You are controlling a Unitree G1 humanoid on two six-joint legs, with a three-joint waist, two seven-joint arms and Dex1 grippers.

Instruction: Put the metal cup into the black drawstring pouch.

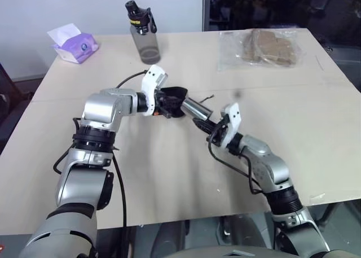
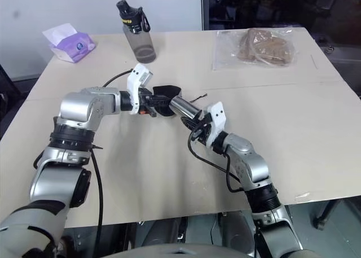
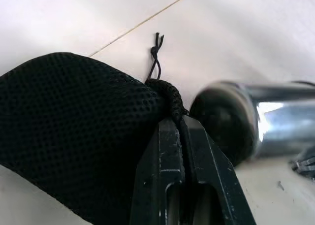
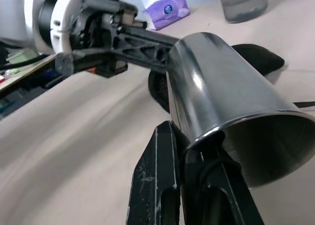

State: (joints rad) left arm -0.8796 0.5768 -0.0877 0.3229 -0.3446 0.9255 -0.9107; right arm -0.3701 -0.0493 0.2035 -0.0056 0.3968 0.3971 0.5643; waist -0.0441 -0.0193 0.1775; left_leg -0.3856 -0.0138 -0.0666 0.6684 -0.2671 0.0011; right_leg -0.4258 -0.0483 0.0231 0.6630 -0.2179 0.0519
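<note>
The table [image 1: 169, 173] carried, along its far side, a clear plastic bag of brown items [image 1: 266, 48] on the right, a grey transparent bottle with a black cap [image 1: 143, 33] near the middle, and a purple tissue pack [image 1: 75, 43] at the left corner. Above the table's centre, the left gripper [image 1: 169, 106] held the black drawstring pouch [image 1: 175, 99] clear of the surface; its fingers [image 3: 170, 176] were pressed together on the gathered edge of the mesh at the pouch mouth, with the thin cord [image 3: 156, 55] trailing from that point. The right gripper [image 1: 204, 125] held the metal cup [image 1: 193, 107]; its fingers [image 4: 162, 185] pinched the cup's rim wall. The cup lay tilted, its closed base at the pouch mouth and its open end toward the right wrist.
</note>
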